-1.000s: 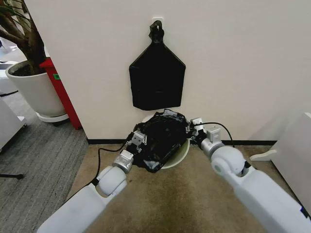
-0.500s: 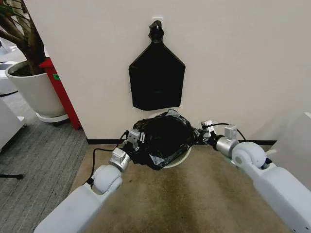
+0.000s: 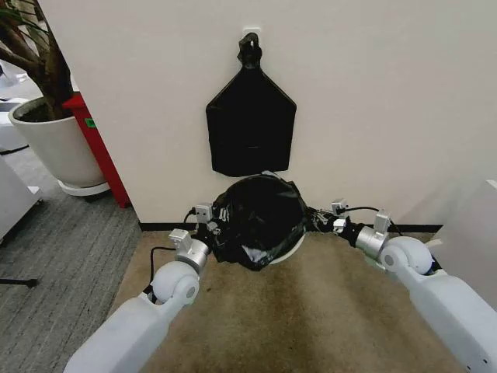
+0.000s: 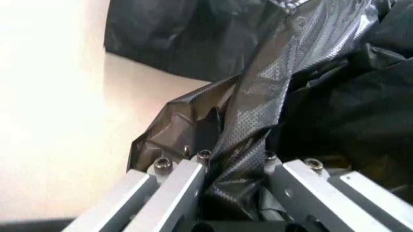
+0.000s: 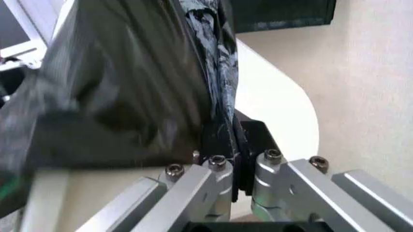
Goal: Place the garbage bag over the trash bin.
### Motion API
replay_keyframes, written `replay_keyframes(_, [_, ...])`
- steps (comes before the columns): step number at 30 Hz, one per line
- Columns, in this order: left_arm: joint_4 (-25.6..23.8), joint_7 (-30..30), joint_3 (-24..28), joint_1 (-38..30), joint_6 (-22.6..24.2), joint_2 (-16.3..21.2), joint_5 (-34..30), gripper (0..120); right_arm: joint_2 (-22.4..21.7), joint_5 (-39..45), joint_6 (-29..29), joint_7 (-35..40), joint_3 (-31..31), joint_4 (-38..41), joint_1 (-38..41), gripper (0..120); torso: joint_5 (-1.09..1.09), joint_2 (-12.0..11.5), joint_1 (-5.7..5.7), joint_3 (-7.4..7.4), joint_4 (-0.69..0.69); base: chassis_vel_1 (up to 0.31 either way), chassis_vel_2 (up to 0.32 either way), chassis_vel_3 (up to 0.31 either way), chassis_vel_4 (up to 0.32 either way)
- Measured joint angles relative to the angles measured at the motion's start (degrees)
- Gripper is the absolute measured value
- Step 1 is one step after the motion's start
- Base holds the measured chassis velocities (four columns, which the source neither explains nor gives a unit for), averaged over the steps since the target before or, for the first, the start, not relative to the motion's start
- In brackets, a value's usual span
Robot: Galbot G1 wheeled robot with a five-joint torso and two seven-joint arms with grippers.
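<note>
The glossy black garbage bag (image 3: 258, 217) is stretched wide over the cream-white trash bin (image 3: 293, 247), of which just a strip of rim shows at the front right. My left gripper (image 3: 208, 227) is shut on the bag's left edge; the left wrist view shows crinkled black film (image 4: 248, 145) pinched between the fingers. My right gripper (image 3: 320, 219) is shut on the bag's right edge, and in the right wrist view the film (image 5: 129, 87) is clamped beside the bin's pale rim (image 5: 284, 111).
A flat black bundle (image 3: 251, 128) hangs from a wall hook just above the bin. A large white plant pot (image 3: 54, 144) and a red panel (image 3: 99, 148) stand at the left. Brown carpet lies in front, a white cabinet edge (image 3: 474, 241) at the right.
Both grippers have moved apart, pulling the bag's mouth wider. The bag now covers more of the bin's rim than a second ago.
</note>
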Motion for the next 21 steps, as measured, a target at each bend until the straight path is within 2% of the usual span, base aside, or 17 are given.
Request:
replay_keyframes(8, [-0.43, -2.74, -0.32, -0.49, 2.16, -0.04, -8.49, 1, -0.08, -1.71, 2.27, -1.56, 2.22, -0.59, -1.41, 0, 0.00, 0.00, 0.00, 0.00, 0.00, 0.000, 0.000, 0.000, 0.000])
replay_keyframes(11, [-0.40, -3.48, -0.39, -0.62, 2.80, -0.08, -10.28, 1, -0.13, -2.25, 2.36, 0.96, 3.72, 0.77, -2.77, 1, 0.00, 0.00, 0.00, 0.00, 0.00, 0.000, 0.000, 0.000, 0.000])
replay_keyframes(16, [0.39, -5.17, -0.65, -0.82, 3.68, -0.33, -12.09, 1, -0.45, 0.01, 2.30, 5.69, 10.55, 6.61, -8.40, 23, 0.00, 0.00, 0.00, 0.00, 0.00, 0.000, 0.000, 0.000, 0.000])
replay_keyframes(17, [0.39, -5.17, -0.65, -0.82, 3.68, -0.33, -12.09, 1, -0.45, 0.01, 2.30, 5.69, 10.55, 6.61, -8.40, 23, 0.00, 0.00, 0.00, 0.00, 0.00, 0.000, 0.000, 0.000, 0.000])
replay_keyframes(21, [0.97, -6.92, -0.39, -1.08, 3.48, -0.53, -10.65, 1, 1.11, 1.22, -0.41, 17.39, 16.46, 15.68, -14.86, 39, 0.00, 0.00, 0.00, 0.00, -0.01, 0.000, 0.000, 0.000, 0.000])
